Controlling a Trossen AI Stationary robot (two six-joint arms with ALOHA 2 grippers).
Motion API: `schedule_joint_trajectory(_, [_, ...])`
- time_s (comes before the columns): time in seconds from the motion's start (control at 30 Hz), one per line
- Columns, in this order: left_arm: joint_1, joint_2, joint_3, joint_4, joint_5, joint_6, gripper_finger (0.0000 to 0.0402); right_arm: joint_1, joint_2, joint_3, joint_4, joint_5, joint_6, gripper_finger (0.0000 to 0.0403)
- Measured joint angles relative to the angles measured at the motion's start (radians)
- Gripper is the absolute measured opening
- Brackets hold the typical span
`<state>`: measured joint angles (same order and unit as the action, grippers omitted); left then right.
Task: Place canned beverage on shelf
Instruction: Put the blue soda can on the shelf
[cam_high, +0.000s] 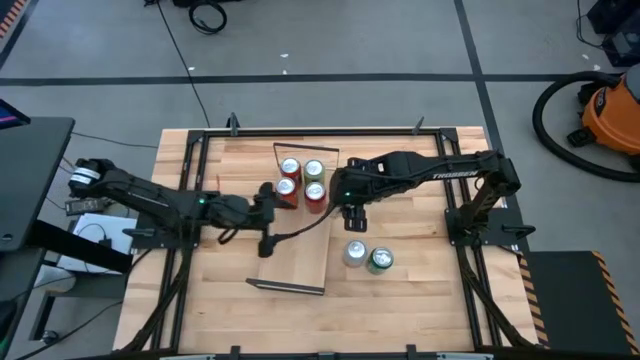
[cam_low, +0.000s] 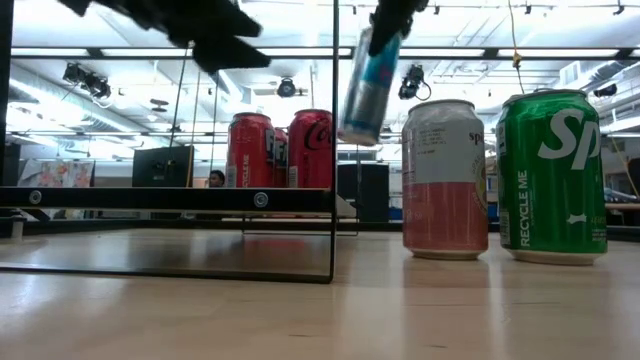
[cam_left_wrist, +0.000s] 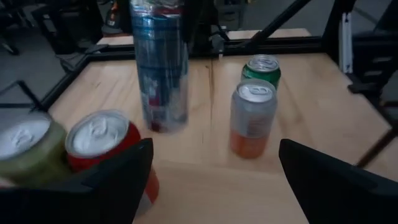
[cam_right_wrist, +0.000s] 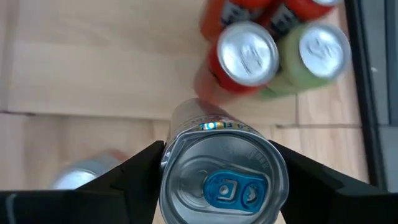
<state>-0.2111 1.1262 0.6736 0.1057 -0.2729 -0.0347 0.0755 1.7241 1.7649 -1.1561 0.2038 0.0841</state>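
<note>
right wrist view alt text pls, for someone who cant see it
Looking straight down, the right pincer is shut on a slim silver can with a blue pull tab, held above the light wooden tabletop. Beyond it stand a red can and a green can, close together.

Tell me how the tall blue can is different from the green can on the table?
The blue can is slim and tall; the green can is shorter and fatter. The blue can hangs tilted in the air, held by the right pincer; the green can stands upright on the table with nothing holding it. The blue can has a blue tab; the green can's top is plain silver. Both are unopened drink cans.
</note>
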Motion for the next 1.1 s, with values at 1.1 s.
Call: schedule_joint_trajectory(1.1, [0.006,0.289,0.218,-0.02,-0.18,-0.076,0.0232,0.02,0.0,0.007,0.245,-0.1,0.056,0.0266])
